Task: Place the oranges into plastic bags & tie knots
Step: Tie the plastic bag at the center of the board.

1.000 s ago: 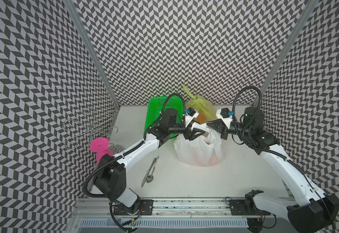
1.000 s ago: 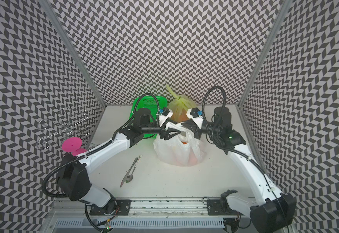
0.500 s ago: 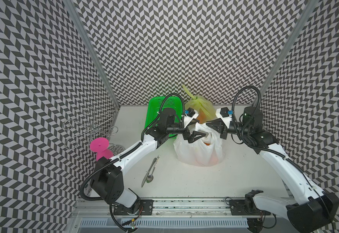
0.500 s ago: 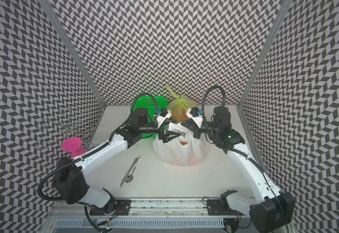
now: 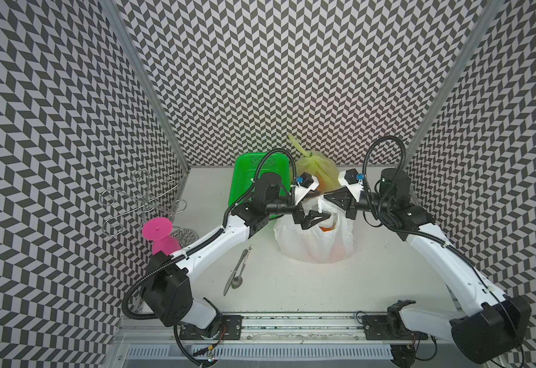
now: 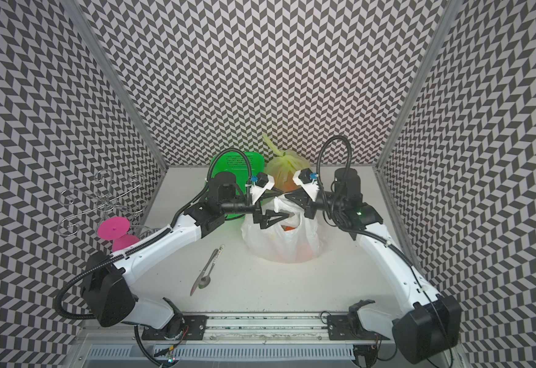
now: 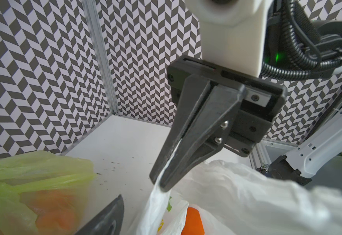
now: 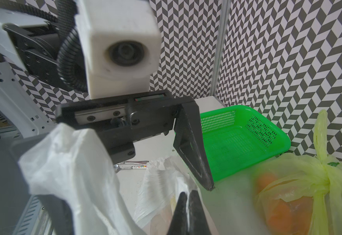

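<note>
- My right gripper is clenched on a handle strip of the white bag, with the film pinched flat between its fingers. I judge this keeps one side of the mouth lifted and taut, ready for tying.
- My left gripper is spread wide and grasps nothing. In the right wrist view one finger stands bare. A loose fold of white plastic at the lower left of that frame hides the other finger, and I cannot tell whether the fold rests on it.
- The two grippers face each other tip to tip at the centre of both top views, just above the bag's mouth. That is a sensible place to take up the second handle.
- The white bag sits on the table just below them. Its mouth is open, oranges show inside, and it is not yet tied.
- The yellow-green bag, at upper centre, holds fruit and its knot is done. It stands clear of the work, beside the green basket.
- The cutlery lies well apart, lower left of the white bag.
</note>
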`<state>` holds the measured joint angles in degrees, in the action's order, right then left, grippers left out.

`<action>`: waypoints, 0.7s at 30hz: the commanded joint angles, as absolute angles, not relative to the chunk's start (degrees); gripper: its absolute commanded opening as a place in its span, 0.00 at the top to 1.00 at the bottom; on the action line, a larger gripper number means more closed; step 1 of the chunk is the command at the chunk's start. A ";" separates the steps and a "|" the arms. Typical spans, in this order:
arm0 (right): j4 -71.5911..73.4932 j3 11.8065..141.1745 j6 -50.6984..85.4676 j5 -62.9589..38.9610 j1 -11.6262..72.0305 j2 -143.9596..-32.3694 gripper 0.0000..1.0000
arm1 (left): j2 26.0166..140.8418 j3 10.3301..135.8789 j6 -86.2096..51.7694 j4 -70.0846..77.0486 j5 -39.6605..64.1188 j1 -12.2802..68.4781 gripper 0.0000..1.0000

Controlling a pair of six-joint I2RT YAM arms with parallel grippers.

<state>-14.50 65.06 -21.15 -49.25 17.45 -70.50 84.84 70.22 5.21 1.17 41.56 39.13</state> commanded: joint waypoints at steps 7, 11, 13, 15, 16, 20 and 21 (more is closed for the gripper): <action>-12.50 65.55 -20.92 -48.23 17.98 -71.96 1.00 | 83.31 75.06 7.25 -2.22 35.71 41.05 0.00; -12.57 65.89 -21.03 -48.10 18.02 -72.51 1.00 | 84.09 77.58 6.76 -4.25 34.66 42.04 0.01; -12.66 66.07 -21.16 -47.95 18.02 -72.74 1.00 | 83.94 77.40 7.13 -4.45 34.39 42.34 0.00; -12.74 66.17 -21.27 -47.73 18.06 -72.80 1.00 | 83.38 76.61 7.96 -4.28 33.95 42.75 0.00; -12.74 66.26 -21.42 -47.64 18.06 -72.92 1.00 | 83.00 76.23 8.40 -4.26 33.68 42.97 0.00; -13.03 66.55 -21.60 -47.42 18.04 -73.43 1.00 | 82.13 76.58 8.48 -4.60 32.46 43.86 0.00; -13.01 66.53 -21.64 -47.38 18.07 -73.54 1.00 | 82.16 77.01 7.89 -4.74 32.14 43.99 0.00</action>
<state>-14.61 65.10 -20.99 -47.55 17.67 -73.12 84.18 76.07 7.90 -3.92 33.65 43.42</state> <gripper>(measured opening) 0.048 0.997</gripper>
